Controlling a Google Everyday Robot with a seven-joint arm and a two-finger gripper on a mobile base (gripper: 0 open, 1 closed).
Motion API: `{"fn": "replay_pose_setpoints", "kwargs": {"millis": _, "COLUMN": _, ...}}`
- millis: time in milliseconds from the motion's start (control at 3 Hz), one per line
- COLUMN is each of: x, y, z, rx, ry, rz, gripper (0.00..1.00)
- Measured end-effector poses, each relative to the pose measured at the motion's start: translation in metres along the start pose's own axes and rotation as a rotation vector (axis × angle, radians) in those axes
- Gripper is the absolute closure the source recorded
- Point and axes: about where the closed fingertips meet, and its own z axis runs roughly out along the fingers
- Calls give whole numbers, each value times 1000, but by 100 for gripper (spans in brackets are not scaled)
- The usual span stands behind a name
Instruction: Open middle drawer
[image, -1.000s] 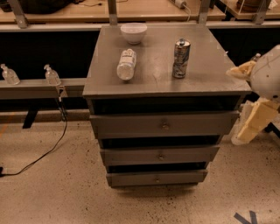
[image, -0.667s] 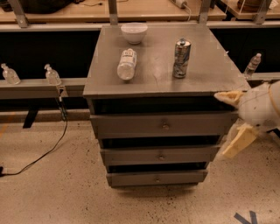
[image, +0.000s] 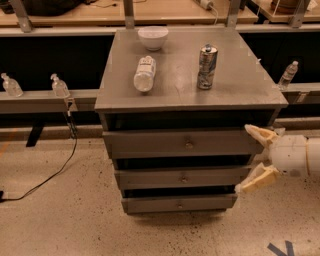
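A grey metal cabinet (image: 150, 95) stands in the middle with three drawers stacked. The middle drawer (image: 150, 178) has a flat grey front and a small round knob (image: 184, 178) and looks shut. The taller top drawer (image: 150, 143) is above it, the narrow bottom drawer (image: 150, 204) below. My gripper (image: 246, 159) comes in from the right at the cabinet's right front edge, level with the gap between top and middle drawers. Its two cream fingers (image: 257, 181) are spread open and hold nothing.
On the cabinet top are a white bowl (image: 152, 37), a plastic bottle lying down (image: 144, 73) and an upright can (image: 207, 67). Small bottles (image: 60, 86) stand on a ledge at left and another (image: 289, 74) at right. A black cable (image: 55, 172) runs over the floor at left.
My gripper has moved left and down, from beside the cabinet top's right edge to the right front of the drawers. The drawers have not moved.
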Motion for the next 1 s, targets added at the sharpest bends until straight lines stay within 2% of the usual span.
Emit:
{"fn": "replay_pose_setpoints", "kwargs": {"millis": 333, "x": -5, "y": 0, "z": 2, "rx": -8, "ry": 15, "rz": -9, "gripper": 0}}
{"fn": "replay_pose_setpoints", "kwargs": {"millis": 667, "x": 13, "y": 7, "z": 21, "rx": -110, "ry": 2, "rz": -17, "gripper": 0}}
{"fn": "replay_pose_setpoints", "kwargs": {"millis": 1000, "x": 50, "y": 12, "z": 35, "rx": -195, "ry": -65, "rz": -22, "gripper": 0}}
